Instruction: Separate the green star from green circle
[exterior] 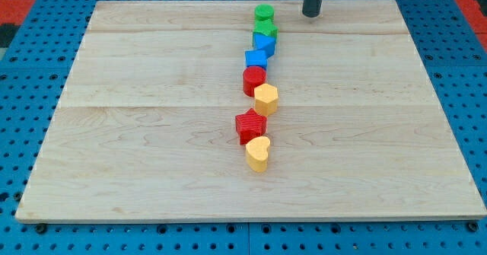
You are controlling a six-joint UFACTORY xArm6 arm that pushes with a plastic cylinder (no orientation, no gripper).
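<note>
The green circle [263, 13] sits near the board's top edge. The green star [265, 31] is just below it, touching or nearly touching it. My tip [312, 14] is at the view's top, to the right of the green circle, with a clear gap between them. The rod rises out of the top of the view.
Below the green star a line of blocks runs down the board: a blue block [265, 44], a blue cube [256, 58], a red circle [254, 80], a yellow hexagon [265, 99], a red star [250, 125] and a yellow heart [258, 154]. The wooden board [137, 133] lies on a blue pegboard.
</note>
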